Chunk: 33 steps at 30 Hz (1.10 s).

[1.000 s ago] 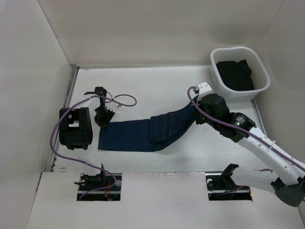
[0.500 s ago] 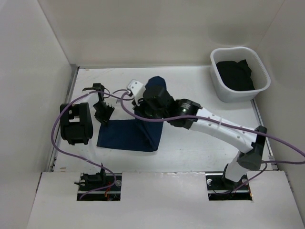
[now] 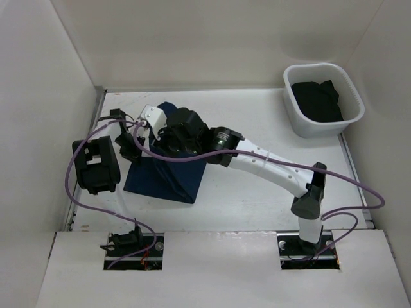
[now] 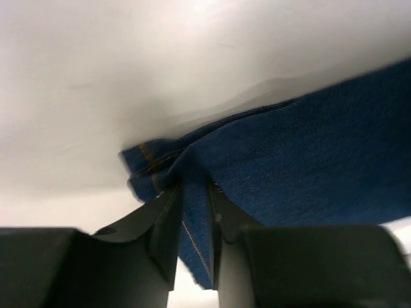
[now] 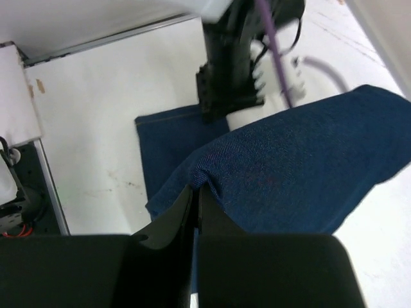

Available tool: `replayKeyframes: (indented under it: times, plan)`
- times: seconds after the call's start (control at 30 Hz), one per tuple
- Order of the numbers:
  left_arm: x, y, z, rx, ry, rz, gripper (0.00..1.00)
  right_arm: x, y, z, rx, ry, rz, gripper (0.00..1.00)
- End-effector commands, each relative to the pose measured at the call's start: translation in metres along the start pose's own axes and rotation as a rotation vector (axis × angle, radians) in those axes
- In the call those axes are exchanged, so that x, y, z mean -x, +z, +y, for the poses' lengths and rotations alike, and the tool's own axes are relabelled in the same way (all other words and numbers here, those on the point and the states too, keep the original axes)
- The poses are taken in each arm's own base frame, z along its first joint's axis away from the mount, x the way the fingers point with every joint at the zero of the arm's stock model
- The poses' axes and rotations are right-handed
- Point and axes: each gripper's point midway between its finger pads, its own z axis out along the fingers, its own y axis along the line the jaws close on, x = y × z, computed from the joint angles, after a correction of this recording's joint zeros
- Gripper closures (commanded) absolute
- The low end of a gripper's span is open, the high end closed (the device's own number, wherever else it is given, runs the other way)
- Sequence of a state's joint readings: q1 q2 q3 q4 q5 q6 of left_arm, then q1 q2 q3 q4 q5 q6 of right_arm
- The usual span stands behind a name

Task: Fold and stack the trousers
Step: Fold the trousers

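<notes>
Well to the left of the white plastic laundry basket (image 3: pixel 302 126): dark navy-blue denim trousers (image 3: pixel 164 183), doubled over, upper layer lifted clear of the flat lower one. Right gripper (image 5: pixel 194 190) pinched tight on a fold of the raised denim; left gripper (image 4: pixel 192 186), on the trousers' far side from the basket, slightly open and opening just over a tan-stitched corner. Inside the basket, a heap of black cloth (image 3: pixel 318 99).
</notes>
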State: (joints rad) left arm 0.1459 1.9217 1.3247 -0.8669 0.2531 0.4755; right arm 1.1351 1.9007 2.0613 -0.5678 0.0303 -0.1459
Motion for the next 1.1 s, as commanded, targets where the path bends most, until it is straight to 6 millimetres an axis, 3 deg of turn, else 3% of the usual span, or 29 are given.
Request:
replayKeyframes:
  times: [0.0,0.1,0.17,0.27,0.47,0.53,0.6,0.63,0.7,0.77,0.83,0.9,0.97,1.07]
  plan:
    - [0.044,-0.044,0.04,0.048,-0.103,-0.245,0.78,0.028,0.011,0.013,0.04,0.0,-0.102,1.0]
    - [0.049,-0.077,0.058,0.046,-0.183,-0.326,0.74,0.014,0.026,0.017,0.043,0.016,-0.077,1.0]
    - [0.046,-0.088,0.067,0.051,-0.211,-0.34,0.72,0.005,0.037,0.021,0.051,0.022,-0.06,1.0]
    - [0.038,-0.091,0.078,0.067,-0.237,-0.344,0.7,0.006,0.052,0.025,0.055,0.03,-0.077,1.0]
    - [0.024,-0.079,0.082,0.047,-0.274,-0.316,0.69,0.024,0.084,0.03,0.066,0.033,-0.134,0.96]
    - [0.024,-0.079,0.084,0.048,-0.281,-0.319,0.68,0.016,0.099,0.041,0.093,0.033,-0.127,0.81]
    - [0.024,-0.079,0.086,0.05,-0.282,-0.324,0.67,0.004,0.112,0.061,0.136,0.023,-0.108,0.52]
    - [0.024,-0.08,0.089,0.054,-0.285,-0.327,0.66,0.0,0.117,0.074,0.163,0.012,-0.107,0.32]
    - [0.026,-0.085,0.094,0.064,-0.29,-0.339,0.64,-0.001,0.121,0.097,0.2,0.001,-0.116,0.21]
    - [0.025,-0.092,0.1,0.078,-0.294,-0.347,0.61,0.017,0.111,0.107,0.218,0.007,-0.164,0.21]
    - [0.026,-0.101,0.102,0.096,-0.29,-0.359,0.6,0.039,0.093,0.102,0.2,0.051,-0.209,0.26]
    - [0.027,-0.112,0.096,0.096,-0.273,-0.367,0.59,0.041,0.072,0.083,0.158,0.146,-0.2,0.29]
    - [0.03,-0.117,0.081,0.082,-0.234,-0.368,0.58,0.015,0.055,0.049,0.06,0.285,-0.148,0.34]
    - [0.032,-0.105,0.051,0.061,-0.151,-0.334,0.56,-0.062,0.031,0.006,-0.131,0.527,-0.038,0.34]
